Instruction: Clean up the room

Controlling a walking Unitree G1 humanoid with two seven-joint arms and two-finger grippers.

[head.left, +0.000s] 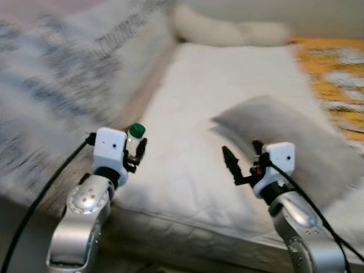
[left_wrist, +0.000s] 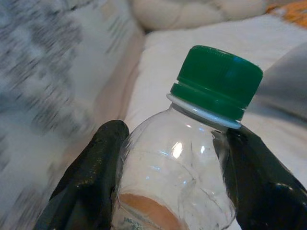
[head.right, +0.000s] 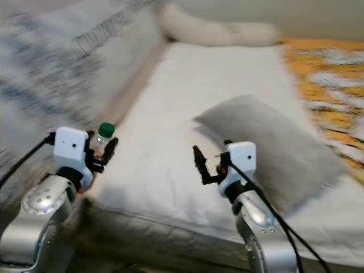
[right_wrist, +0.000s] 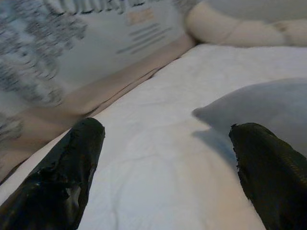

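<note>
At lower left, the left gripper [head.left: 135, 149] clenches a green-capped bottle [left_wrist: 192, 163] upright, likely for carrying off. The right gripper [head.left: 243, 162], lower centre, gapes empty beside the pillow [head.left: 284, 139].

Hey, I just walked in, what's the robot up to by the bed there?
The robot stands at the edge of a bed with a white mattress. Its left tool is shut on a small clear bottle with a green cap, held upright near the mattress edge. Its right tool is open and holds nothing, hovering over the mattress beside a grey pillow. A cream bolster lies at the far end.
</note>
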